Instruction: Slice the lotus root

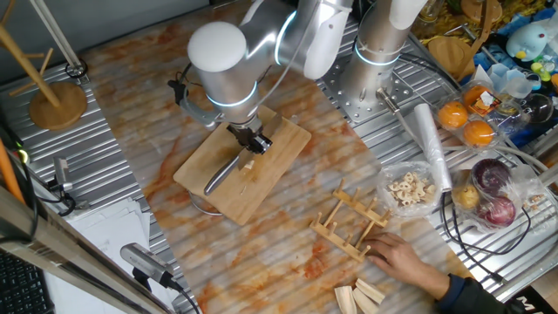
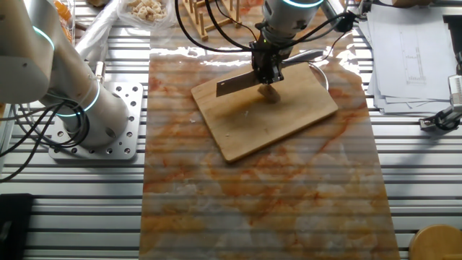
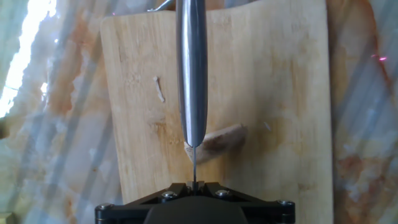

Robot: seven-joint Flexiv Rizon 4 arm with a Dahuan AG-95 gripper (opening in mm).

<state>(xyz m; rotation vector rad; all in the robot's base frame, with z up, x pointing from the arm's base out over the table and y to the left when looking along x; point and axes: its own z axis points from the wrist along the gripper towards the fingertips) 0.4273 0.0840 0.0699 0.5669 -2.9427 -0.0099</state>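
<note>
1. Gripper (image 1: 248, 144) pinches the knife (image 1: 225, 173) above the cutting board (image 1: 228, 194); I'd keep its blade level.
2. Lotus root (image 2: 270, 92) lies mid-board, under the blade.
3. Hand view: edge crosses the root's left end; I'd press straight down.

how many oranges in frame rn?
3. Three round oranges sit on the metal table's far right edge beyond the clear bag of slices: one, the others beside it. More may be hidden among the clutter.
</note>
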